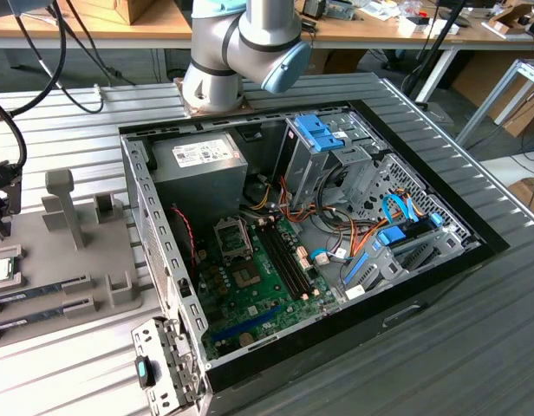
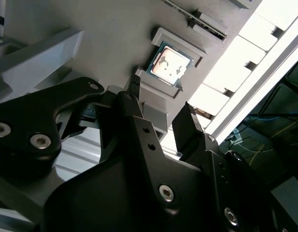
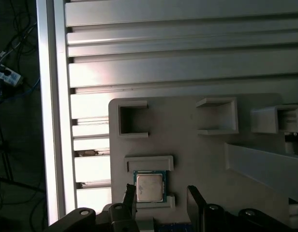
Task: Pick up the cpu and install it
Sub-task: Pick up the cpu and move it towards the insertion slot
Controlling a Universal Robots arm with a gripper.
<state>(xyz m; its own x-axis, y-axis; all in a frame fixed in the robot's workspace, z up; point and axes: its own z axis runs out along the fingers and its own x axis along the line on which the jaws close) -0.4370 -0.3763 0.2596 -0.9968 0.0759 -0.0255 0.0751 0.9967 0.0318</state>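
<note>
Two black fingers [image 2: 187, 128] of the gripper [image 2: 161, 94] are standing well apart in both wrist views, gripping nothing, with an open gap lying between them. Just past their tips the cpu [image 2: 169, 64] is lying flat, silver lid up and a thin green edge showing around it, seated in a shallow recess of the grey holder plate [image 3: 187, 125]. In the first wrist view the two tips are flanking it, one on either side; whether either is touching the recess wall I cannot tell. Any marking on the lid is coming across as faint smudges that cannot be read.

The plate is resting on the ribbed aluminium table [image 3: 187, 43]. In the exterior view the plate is sitting at the exterior view's left, carrying two memory sticks [image 1: 42, 290] in its slots. Close beside it, toward the exterior view's right, the open computer case [image 1: 336, 347] is lying on its side, showing the green motherboard [image 1: 250, 286] with a metal-framed socket [image 1: 232, 236]. Farther back, the grey power supply [image 1: 202, 182] is wearing a white label [image 1: 206, 154] whose print is too small to tell. Behind the case the arm's base joint [image 1: 241, 43] is rising, and wooden benches [image 1: 380, 30] are running along the rear.
</note>
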